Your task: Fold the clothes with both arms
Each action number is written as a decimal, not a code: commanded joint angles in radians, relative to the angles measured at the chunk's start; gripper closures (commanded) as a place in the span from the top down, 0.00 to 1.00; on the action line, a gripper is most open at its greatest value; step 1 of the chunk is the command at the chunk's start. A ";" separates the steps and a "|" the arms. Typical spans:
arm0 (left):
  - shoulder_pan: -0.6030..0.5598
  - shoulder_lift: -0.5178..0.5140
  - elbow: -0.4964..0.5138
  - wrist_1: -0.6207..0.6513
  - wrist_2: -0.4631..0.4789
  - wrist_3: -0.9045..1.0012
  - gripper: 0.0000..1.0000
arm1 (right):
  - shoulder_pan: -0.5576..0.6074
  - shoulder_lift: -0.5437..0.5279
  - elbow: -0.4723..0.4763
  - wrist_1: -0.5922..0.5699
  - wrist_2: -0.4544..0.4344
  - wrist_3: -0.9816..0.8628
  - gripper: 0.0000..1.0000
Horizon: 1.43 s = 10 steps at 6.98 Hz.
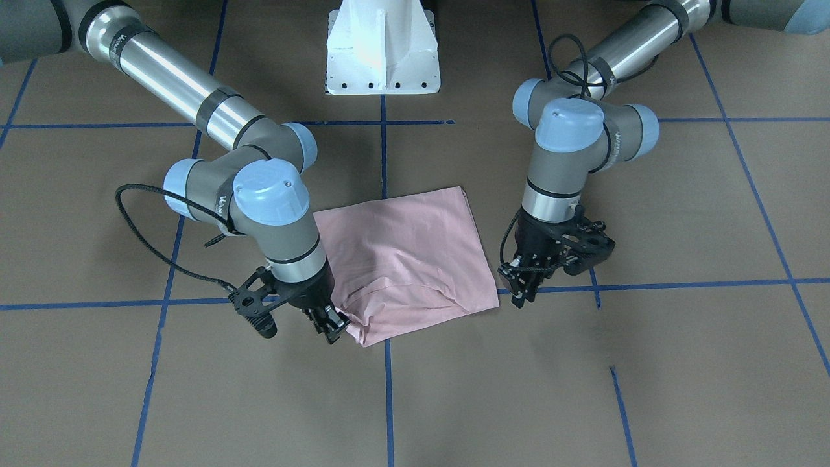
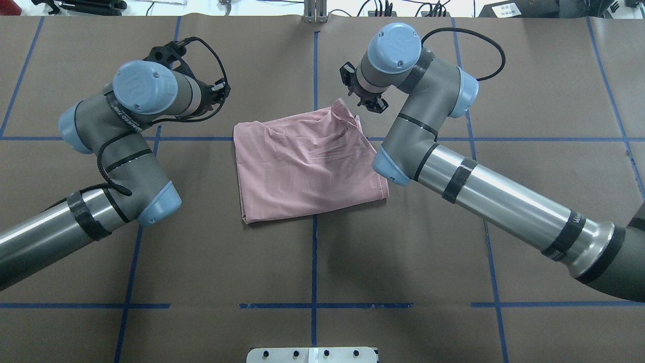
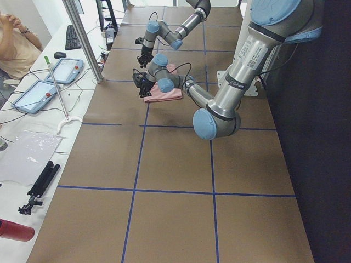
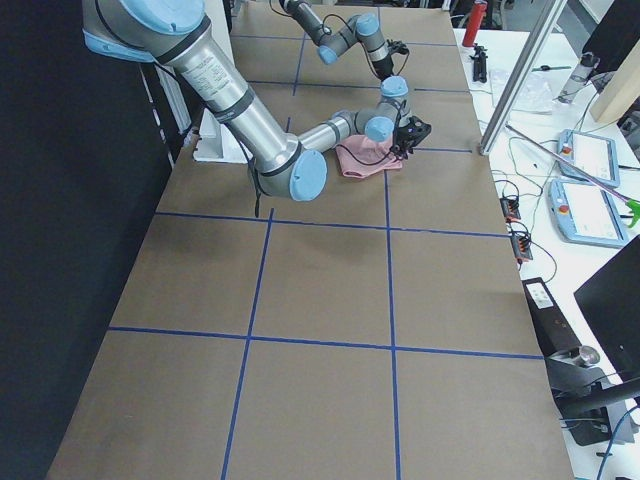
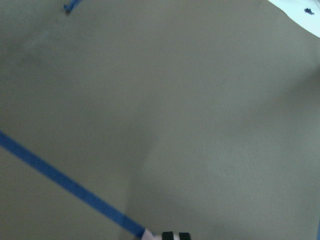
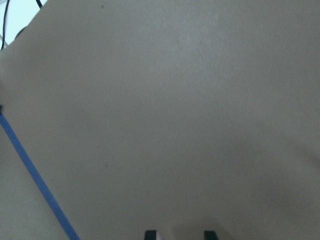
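The pale pink T-shirt (image 1: 402,253) lies folded into a rough rectangle on the brown table, also in the overhead view (image 2: 307,166). Its print is hidden. My right gripper (image 1: 332,326) is at the shirt's far right corner, which bunches up toward it (image 2: 370,103). In the right wrist view its fingertips (image 6: 150,234) stand a little apart with pale pink between them. My left gripper (image 1: 522,295) is low, just beside the shirt's far left corner. In the left wrist view its fingertips (image 5: 169,235) are close together with a pink sliver next to them. Whether it holds cloth I cannot tell.
The white pedestal base (image 1: 382,52) stands at the robot's side of the table. Blue tape lines (image 2: 315,222) cross the brown surface. A side bench with tablets (image 3: 66,68), a metal post (image 3: 82,38) and an operator (image 3: 16,38) lie beyond the far edge.
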 commanded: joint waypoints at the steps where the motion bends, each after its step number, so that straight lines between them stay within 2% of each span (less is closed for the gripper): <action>1: -0.028 0.017 0.006 -0.070 -0.002 0.049 1.00 | 0.050 -0.032 0.012 0.022 0.005 -0.095 1.00; 2: -0.032 0.058 -0.046 -0.075 -0.006 0.063 1.00 | 0.091 -0.110 0.081 0.027 0.058 -0.150 1.00; 3: -0.057 0.155 -0.115 -0.128 -0.072 0.188 1.00 | 0.184 -0.211 0.180 0.025 0.208 -0.282 1.00; 4: -0.128 0.284 -0.140 -0.251 -0.213 0.338 1.00 | 0.290 -0.303 0.213 0.025 0.335 -0.426 1.00; 5: -0.228 0.426 -0.140 -0.341 -0.383 0.608 1.00 | 0.387 -0.406 0.210 0.024 0.377 -0.698 1.00; 6: -0.373 0.524 -0.155 -0.345 -0.501 0.914 1.00 | 0.477 -0.480 0.201 0.008 0.392 -1.005 1.00; 7: -0.547 0.561 -0.149 -0.331 -0.640 1.150 1.00 | 0.572 -0.508 0.202 -0.090 0.419 -1.254 1.00; 9: -0.774 0.627 -0.146 -0.288 -0.674 1.549 1.00 | 0.786 -0.565 0.218 -0.304 0.552 -1.699 1.00; 10: -0.837 0.630 -0.196 -0.148 -0.693 1.641 1.00 | 0.838 -0.621 0.295 -0.399 0.585 -1.848 1.00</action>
